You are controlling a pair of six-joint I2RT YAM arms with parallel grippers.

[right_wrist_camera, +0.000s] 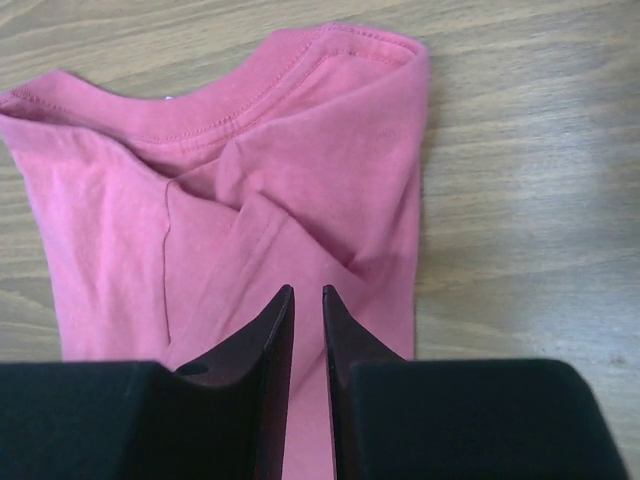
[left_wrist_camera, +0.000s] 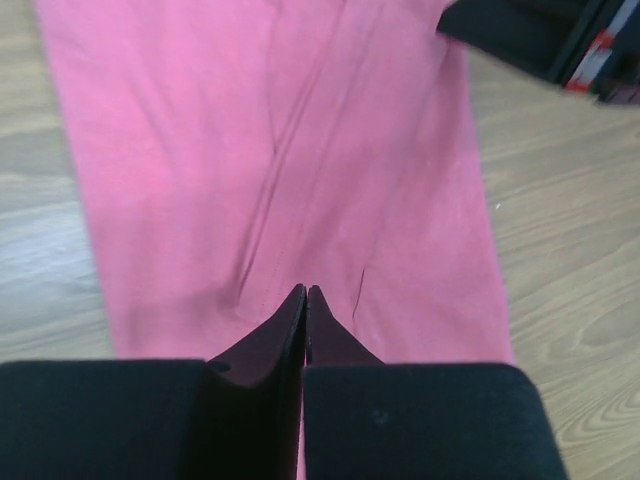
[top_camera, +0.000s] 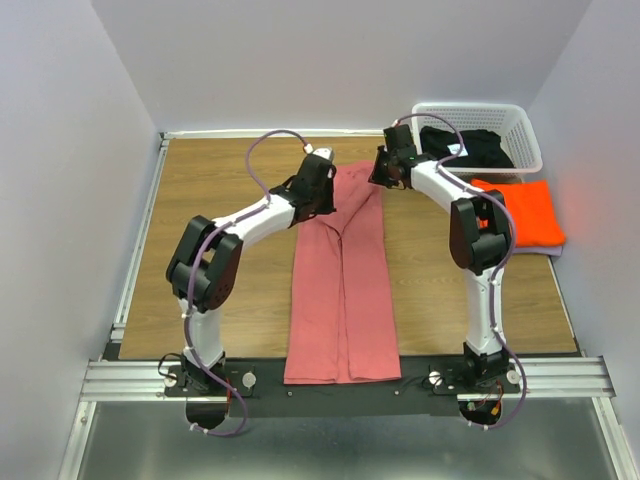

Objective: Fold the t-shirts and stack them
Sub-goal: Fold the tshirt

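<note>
While both arms reach over its far end, the dusty pink-red t-shirt (top_camera: 340, 290) lies flat down the middle of the wooden worktop (top_camera: 220, 180). Its two sides are folded inward so that they meet along a central line and make one long narrow strip. The collar end points away from the arm bases, and the hem reaches the near edge between them. In the right wrist view the neckline, with its row of stitching, curves across the top, and a few soft creases run below it. The left gripper (left_wrist_camera: 305, 290) hangs over the cloth with its fingertips pressed together; they do not touch the fabric. The right gripper (right_wrist_camera: 308, 290) stands near the collar, its fingers a narrow slit apart above the cloth. At the far right a bright orange t-shirt (top_camera: 525, 215) lies folded beside the white lattice basket (top_camera: 528, 140), which holds a crumpled black t-shirt (top_camera: 470, 148)
</note>
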